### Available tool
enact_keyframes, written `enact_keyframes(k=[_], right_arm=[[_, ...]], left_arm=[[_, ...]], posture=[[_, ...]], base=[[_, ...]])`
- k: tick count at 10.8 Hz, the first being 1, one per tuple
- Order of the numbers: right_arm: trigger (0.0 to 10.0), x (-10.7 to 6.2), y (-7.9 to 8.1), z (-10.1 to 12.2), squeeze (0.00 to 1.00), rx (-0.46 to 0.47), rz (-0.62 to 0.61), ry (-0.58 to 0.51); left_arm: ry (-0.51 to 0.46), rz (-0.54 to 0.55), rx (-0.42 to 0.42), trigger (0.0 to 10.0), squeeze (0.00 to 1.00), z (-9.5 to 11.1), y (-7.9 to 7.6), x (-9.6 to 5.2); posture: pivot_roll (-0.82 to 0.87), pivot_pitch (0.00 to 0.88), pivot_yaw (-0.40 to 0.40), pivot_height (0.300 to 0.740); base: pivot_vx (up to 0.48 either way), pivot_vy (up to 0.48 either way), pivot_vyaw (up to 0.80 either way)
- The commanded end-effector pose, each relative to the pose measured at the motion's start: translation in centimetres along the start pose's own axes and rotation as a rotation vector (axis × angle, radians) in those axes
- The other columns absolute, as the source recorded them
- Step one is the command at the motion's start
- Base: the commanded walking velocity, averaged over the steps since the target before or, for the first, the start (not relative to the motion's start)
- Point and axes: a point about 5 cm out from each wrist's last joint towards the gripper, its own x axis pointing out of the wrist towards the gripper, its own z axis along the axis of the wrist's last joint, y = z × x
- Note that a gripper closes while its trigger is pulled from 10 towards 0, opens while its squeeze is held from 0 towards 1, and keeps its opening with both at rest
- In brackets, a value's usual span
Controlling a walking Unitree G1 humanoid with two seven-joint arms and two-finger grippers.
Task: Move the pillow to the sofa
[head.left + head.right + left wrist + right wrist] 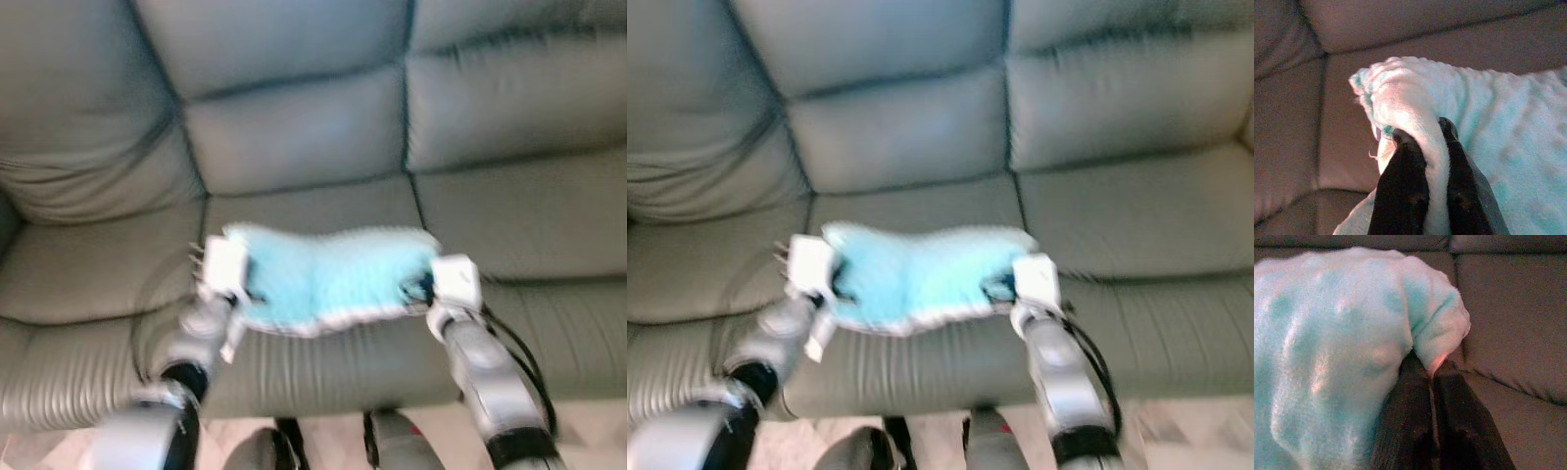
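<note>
Both grippers, left (pixel 1426 142) and right (pixel 1431 374), pinch the blurred pillow (pixel 328 277) over the sofa (pixel 313 127).

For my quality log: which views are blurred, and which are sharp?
Both eye views are motion-blurred: the pillow and sofa have soft edges. Left wrist view is sharper, showing pile pinched in the left pincer. Right wrist view is fairly sharp, with the right pincer dark.
</note>
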Motion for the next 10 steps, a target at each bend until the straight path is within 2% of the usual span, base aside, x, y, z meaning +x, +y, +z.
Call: enact_keyframes(k=[1, 2, 3, 4, 7, 8, 9, 10], right_arm=[[10.0, 0.4, 0.7, 0.2, 0.00, 0.016, 0.028, -0.011], [10.0, 1.6, 0.5, 2.1, 0.00, 0.024, 0.018, -0.068], [10.0, 2.2, 0.5, 2.9, 0.00, 0.025, 0.017, -0.093], [10.0, 2.4, 0.9, 3.0, 0.00, 0.015, 0.024, -0.106], [10.0, 1.8, 2.8, 0.4, 0.00, -0.007, 0.067, -0.057], [10.0, 1.4, 3.7, -0.7, 0.00, -0.022, 0.093, -0.038], [10.0, 1.2, 4.2, -1.3, 0.00, -0.045, 0.103, -0.029], [10.0, 1.1, 4.5, -1.4, 0.91, 0.001, 0.139, -0.026]], left_arm=[[0.017, 0.075, -0.013, 10.0, 0.00, -0.6, 1.8, -0.3], [-0.019, 0.154, -0.004, 10.0, 0.00, 0.5, 3.3, -0.2], [-0.028, 0.209, -0.004, 10.0, 0.00, 0.6, 4.2, -0.4], [-0.005, 0.251, -0.012, 10.0, 0.00, -0.2, 4.8, -0.8], [0.101, 0.247, -0.048, 10.0, 0.00, -3.8, 4.2, -2.0], [0.141, 0.244, -0.031, 10.0, 0.00, -4.9, 3.7, -2.5], [0.152, 0.242, -0.056, 10.0, 0.00, -5.3, 3.4, -2.6], [0.143, 0.228, -0.119, 10.0, 0.48, -5.2, 3.3, -2.5]], posture=[[-0.33, 0.395, 0.151, 0.740], [-0.32, 0.402, 0.146, 0.740], [-0.32, 0.403, 0.140, 0.740], [-0.31, 0.405, 0.138, 0.740], [-0.31, 0.413, 0.135, 0.740], [-0.31, 0.414, 0.135, 0.740], [-0.31, 0.414, 0.132, 0.740], [-0.31, 0.414, 0.132, 0.740]], base=[[0.000, 0.000, 0.00], [0.000, 0.000, 0.00], [0.000, 0.000, 0.00], [0.000, 0.000, 0.00], [0.000, 0.000, 0.00], [0.000, 0.000, 0.00], [0.000, 0.000, 0.00], [0.000, 0.000, 0.00]])
